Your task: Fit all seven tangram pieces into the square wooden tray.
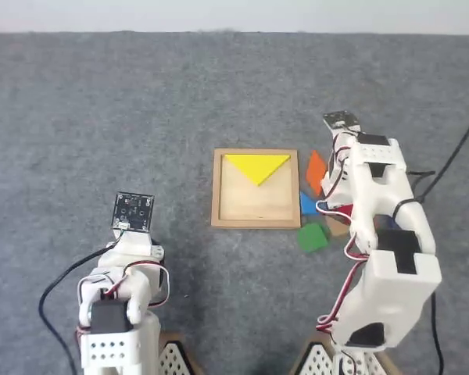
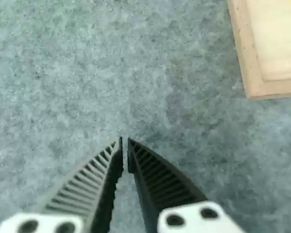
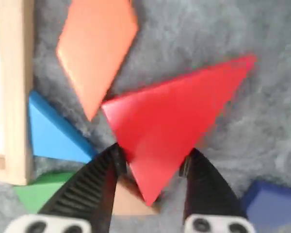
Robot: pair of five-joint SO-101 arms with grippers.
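Red triangle, one corner pinched between right gripper jaws. Orange parallelogram just past the jaw tips. Blue triangle and green piece outside one jaw, beside the wooden tray. Tan piece partly under that jaw. Dark blue piece outside the other. Yellow triangle flat in the tray.

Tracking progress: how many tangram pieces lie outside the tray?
6, all beside the tray: orange parallelogram, light blue triangle, green piece, tan piece, dark blue piece, and red triangle in the right gripper. None seems hidden.

The white plastic arms carry black motors, looping red and black cables and ribbed black gripper fingers
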